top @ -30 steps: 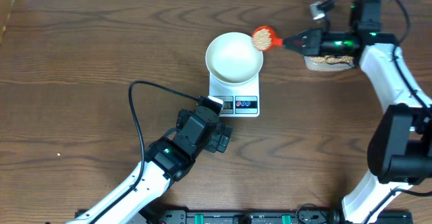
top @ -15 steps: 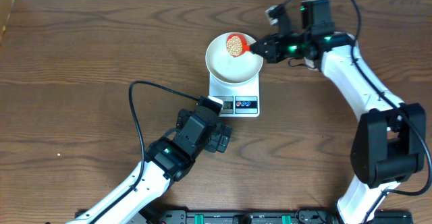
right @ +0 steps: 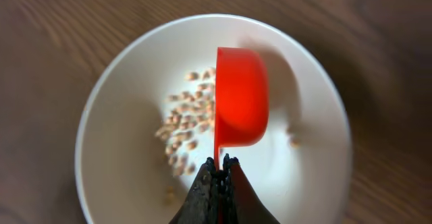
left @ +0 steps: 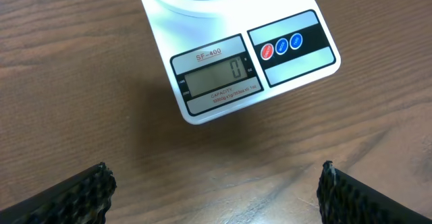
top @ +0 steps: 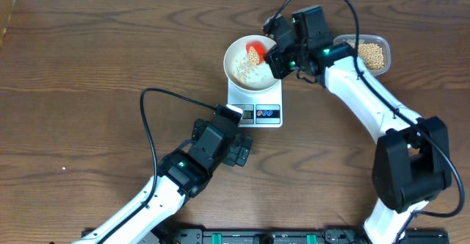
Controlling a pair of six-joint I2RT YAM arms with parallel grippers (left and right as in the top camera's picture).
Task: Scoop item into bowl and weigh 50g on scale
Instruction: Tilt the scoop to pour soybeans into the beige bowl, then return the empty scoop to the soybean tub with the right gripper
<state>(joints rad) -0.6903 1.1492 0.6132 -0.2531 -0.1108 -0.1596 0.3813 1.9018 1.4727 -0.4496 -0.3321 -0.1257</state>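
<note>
1. My right jaws [right: 218, 177] are clamping shut on the thin handle of a small red plastic scoop [right: 239, 106], gripping it right at the handle's end.
2. The scoop is hanging over the round plain white bowl [top: 236, 73], tipped onto its side so that I am seeing its outer wall and rim edge-on in the right wrist view.
3. The small round tan-yellow beans [right: 185, 126] are lying loose on the bowl's floor, gathered mostly to the left of the scoop in the right wrist view, with one stray bean lying apart on the other side.
4. The bowl is sitting on the small flat white rectangular digital scale [left: 229, 62], covering most of its platform; the display end is sticking out toward my left arm.
5. The scale's grey display [left: 216, 80] is showing a single zero, and the round buttons [left: 281, 45], one red and two blue, are sitting just beside it on a dark panel.
6. My left jaws [left: 216, 190] are standing wide apart and holding nothing; both dark ribbed fingertips [left: 77, 193] are showing at the bottom corners of the left wrist view, near the scale's display end but not touching it.
7. A clear rounded-rectangular plastic tub [top: 373, 53] is resting on the brown wooden worktop [top: 88, 90] behind my right arm, well apart from the bowl, with more of the same beans lying in it.
8. A black cable [top: 149, 119] is looping across the worktop beside my left arm.
</note>
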